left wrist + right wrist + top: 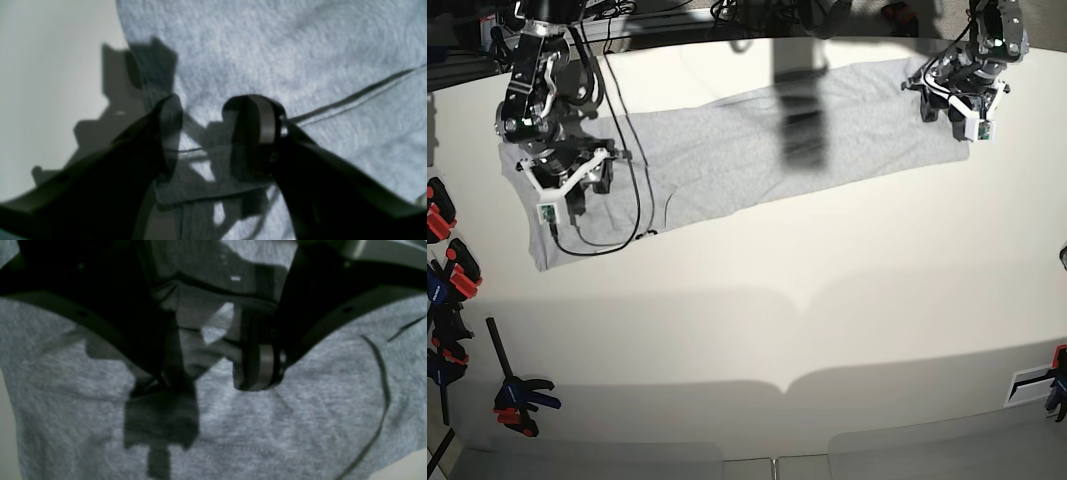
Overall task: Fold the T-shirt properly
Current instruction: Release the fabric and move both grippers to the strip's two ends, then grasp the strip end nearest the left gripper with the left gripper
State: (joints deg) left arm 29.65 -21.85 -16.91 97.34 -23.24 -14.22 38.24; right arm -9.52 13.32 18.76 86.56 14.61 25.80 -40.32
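both tools, left tool and right tool, stand open above t-shirt ends, holding nothing; pinch both hems evenly before lifting.

White table with grey T-shirt spread flat along its far edge

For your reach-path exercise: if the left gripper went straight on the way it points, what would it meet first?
Most likely the T-shirt: the left gripper, open, points down at grey cloth near a seam; the gap is unclear.
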